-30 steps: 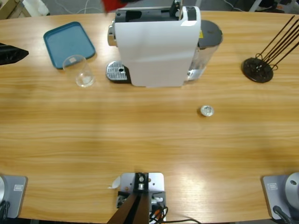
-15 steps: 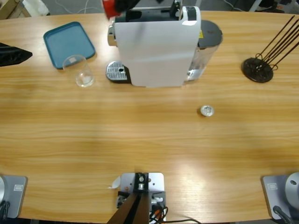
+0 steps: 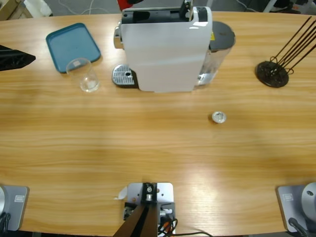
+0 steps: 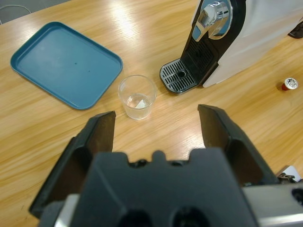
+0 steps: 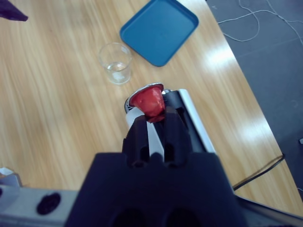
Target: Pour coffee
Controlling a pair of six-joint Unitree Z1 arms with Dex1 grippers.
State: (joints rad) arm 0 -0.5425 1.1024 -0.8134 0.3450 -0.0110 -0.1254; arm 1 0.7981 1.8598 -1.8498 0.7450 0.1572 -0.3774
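Still, the nearest risk sits at the right gripper (image 5: 152, 116): its 2 jaws are pinched tight on a red capsule (image 5: 147, 100) held by its narrow end, roughly level with the top of the white coffee machine (image 3: 165, 47), and so slight a hold could let it twist or drop short of the machine's slot. The left gripper (image 4: 156, 127) hangs with jaws spread wide and nothing in them, aimed at the clear glass (image 4: 137, 97), which stands on the wooden table (image 3: 148, 143) beside the machine's drip grate (image 4: 179, 75), not on it; brewing with it there would likely send liquid onto the grate. Just beyond the glass from the machine lies the blue tray (image 4: 66, 64). A second, silver-topped capsule (image 3: 218, 117) lies loose in front of the machine. No coffee shows: the glass looks empty, clear and thin-walled, probably light and easy to tip.
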